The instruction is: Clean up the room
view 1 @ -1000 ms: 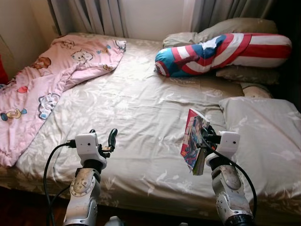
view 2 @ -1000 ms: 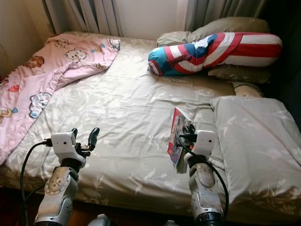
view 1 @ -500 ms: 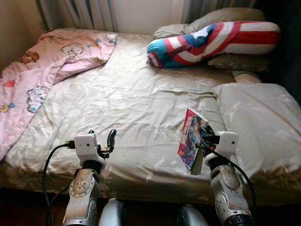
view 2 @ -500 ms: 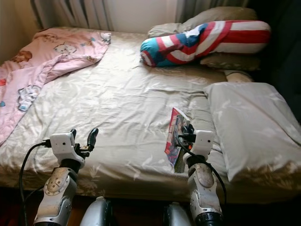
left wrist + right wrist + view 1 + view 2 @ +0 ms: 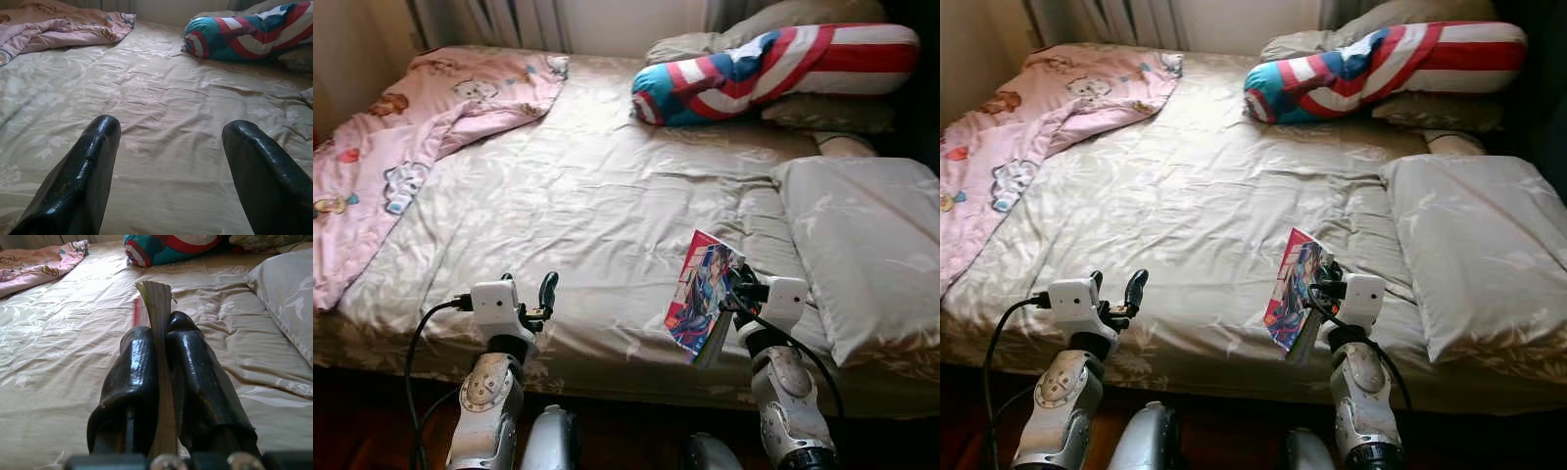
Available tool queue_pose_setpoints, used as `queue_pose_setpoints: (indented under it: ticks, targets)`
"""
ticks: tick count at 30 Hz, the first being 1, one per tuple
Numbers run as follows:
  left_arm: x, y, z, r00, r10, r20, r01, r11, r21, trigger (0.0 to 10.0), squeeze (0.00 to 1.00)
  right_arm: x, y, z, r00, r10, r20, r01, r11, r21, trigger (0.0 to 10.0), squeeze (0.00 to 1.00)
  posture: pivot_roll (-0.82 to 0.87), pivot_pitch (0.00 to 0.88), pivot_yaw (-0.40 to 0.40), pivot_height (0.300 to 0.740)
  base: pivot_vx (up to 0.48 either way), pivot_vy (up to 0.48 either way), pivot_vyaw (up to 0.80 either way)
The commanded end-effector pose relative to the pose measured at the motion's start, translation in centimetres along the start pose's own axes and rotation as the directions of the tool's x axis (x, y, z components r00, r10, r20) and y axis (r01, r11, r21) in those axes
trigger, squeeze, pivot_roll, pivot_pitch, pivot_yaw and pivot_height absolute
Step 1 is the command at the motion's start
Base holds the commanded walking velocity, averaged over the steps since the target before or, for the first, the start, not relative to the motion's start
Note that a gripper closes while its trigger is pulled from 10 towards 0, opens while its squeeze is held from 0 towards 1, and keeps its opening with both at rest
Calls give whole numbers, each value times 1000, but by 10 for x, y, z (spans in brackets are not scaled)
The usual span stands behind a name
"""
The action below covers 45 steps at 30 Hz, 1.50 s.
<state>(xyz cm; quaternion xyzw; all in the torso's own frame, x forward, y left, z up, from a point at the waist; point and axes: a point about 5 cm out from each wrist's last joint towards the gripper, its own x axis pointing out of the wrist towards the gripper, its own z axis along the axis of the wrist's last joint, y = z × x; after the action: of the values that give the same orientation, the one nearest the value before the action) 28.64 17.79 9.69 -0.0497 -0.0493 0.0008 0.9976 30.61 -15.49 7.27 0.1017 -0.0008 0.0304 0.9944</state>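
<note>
Bed sheets lie bare; right gripper pinches a book for tidying away, left gripper spread, empty.

Left gripper – 2 black fingers apart over beige bedsheet

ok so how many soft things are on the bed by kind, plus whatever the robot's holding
Pillows: 3, one large, two at the head
Striped bolster: 1
Pink blanket: 1
Comic book in the right gripper: 1
Total: 6
</note>
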Motion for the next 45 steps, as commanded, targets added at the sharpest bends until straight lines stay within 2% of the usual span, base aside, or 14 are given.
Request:
queue_pose_setpoints:
  ticks: [1,35,38,40,41,42,45]
  targets:
    - [0,-1,1,1000,-7,2,7,1000,-7,10000,0,4,1,10,999,4,50,-4,1000,-3,10000,0,-45,119,-40,636,255,0,0]
    - [0,0,2,1000,-4,4,4,1000,2,10000,0,8,6,11,998,29,53,-30,999,14,10000,0,-42,125,-36,636,284,0,0]
    - [0,0,2,1000,-2,3,2,1000,5,10000,0,13,6,12,999,19,50,-22,997,68,10000,0,-38,132,-33,636,0,0,0]
    - [-1,1,2,1000,-3,3,3,1000,8,10000,0,20,6,13,999,-14,37,7,984,176,10000,0,-32,138,-28,636,0,0,0]
    - [-1,1,2,1000,-3,3,3,1000,8,10000,0,20,6,13,999,-14,37,7,984,176,10000,0,-32,138,-28,636,0,0,0]
    - [-2,1,3,1000,-3,2,3,1000,11,10000,0,27,7,13,999,-33,14,29,969,246,10000,0,-29,143,-26,636,0,0,0]
    - [-4,2,3,1000,-3,0,3,1000,15,10000,0,35,10,12,998,-52,-18,55,935,350,10000,0,-17,149,-24,636,0,0,0]
